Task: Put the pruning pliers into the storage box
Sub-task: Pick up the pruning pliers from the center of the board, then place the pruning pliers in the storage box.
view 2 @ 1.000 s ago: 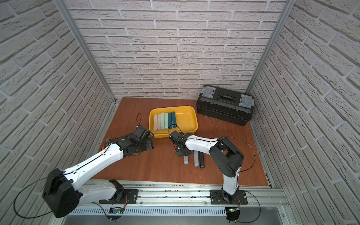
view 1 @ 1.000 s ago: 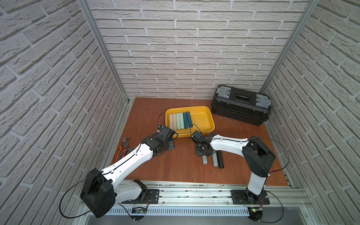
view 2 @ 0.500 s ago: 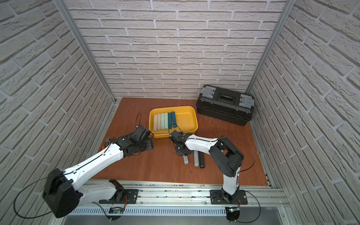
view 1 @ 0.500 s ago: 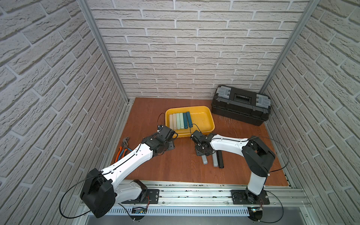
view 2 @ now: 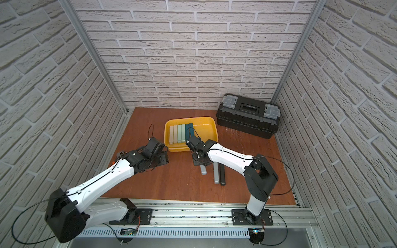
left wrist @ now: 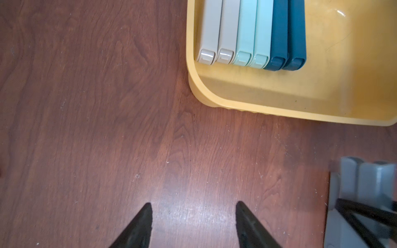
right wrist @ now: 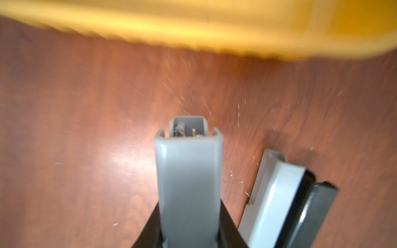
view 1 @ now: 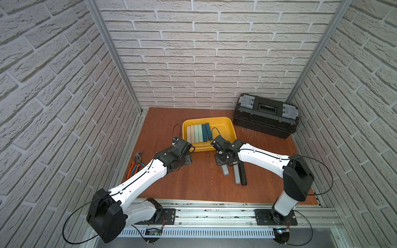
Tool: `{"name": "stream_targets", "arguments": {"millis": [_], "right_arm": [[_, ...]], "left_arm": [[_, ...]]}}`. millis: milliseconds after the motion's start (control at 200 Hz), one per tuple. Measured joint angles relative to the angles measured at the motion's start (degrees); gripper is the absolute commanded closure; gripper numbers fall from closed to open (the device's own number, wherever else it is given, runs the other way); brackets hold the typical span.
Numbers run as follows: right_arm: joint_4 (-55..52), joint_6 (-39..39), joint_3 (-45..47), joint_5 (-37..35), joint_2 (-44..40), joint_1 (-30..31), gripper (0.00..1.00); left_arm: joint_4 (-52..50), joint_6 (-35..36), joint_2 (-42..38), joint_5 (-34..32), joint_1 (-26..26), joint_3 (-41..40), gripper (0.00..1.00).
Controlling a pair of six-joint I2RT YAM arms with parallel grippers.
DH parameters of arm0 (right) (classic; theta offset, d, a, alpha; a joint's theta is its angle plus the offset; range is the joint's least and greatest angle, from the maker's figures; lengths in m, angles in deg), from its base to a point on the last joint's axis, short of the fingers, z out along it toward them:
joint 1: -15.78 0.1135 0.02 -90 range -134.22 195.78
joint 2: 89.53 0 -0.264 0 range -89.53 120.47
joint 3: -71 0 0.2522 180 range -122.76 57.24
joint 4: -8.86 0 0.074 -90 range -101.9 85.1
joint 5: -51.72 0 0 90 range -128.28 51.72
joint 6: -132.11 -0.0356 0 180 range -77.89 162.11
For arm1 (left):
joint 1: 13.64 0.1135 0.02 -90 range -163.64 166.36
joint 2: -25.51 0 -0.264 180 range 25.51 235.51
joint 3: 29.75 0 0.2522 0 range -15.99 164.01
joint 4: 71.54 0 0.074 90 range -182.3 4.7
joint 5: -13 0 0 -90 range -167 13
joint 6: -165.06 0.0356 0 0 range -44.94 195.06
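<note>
Right wrist view: the right pincer (right wrist: pixel 190 216) is clamped tight on a slim grey rectangular plastic bar (right wrist: pixel 189 171) whose open end points at the shallow yellow plastic storage tray (right wrist: pixel 193 25) just ahead, blurred there. Whether this bar has left the brown wooden table (view 1: pixel 193 186) I cannot tell. Two more lie side by side just beside it, a second grey bar (right wrist: pixel 275 193) and a black bar (right wrist: pixel 318 212). In the left wrist view, six bars (left wrist: pixel 251 32) (two beige, two mint, two teal) sit in a neat row against one end of the tray, with bare yellow floor next to the teal pair. The left pincer (left wrist: pixel 193 214) hangs half-spread and empty over bare wood near the tray's corner. The step in hand, as I judge it, is the pick of the seventh bar. Next it needs lifting clear of the rolled rim, carrying over the near wall and laying parallel to the row beside the teal pair, without nudging the two neighbours.
</note>
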Motion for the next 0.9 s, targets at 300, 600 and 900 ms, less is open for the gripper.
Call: {"name": "stream_targets", "arguments": {"millis": [300,600,900], "right_arm": [[-2.67,6.99,-21.29,0.13,7.28,-4.37,0.85],[-3.32,12.44,-41.11,1.38,24.39,-10.27,0.85],[-3.89,14.43,-50.66,2.75,35.8,-14.99,0.85]], "left_arm": [[0.07,-0.02,-0.24,0.0,0.02,0.0,0.38],[0.07,0.0,-0.24,0.13,1.03,0.0,0.38],[0.22,-0.87,2.34,1.2,1.31,0.0,0.38]]}}
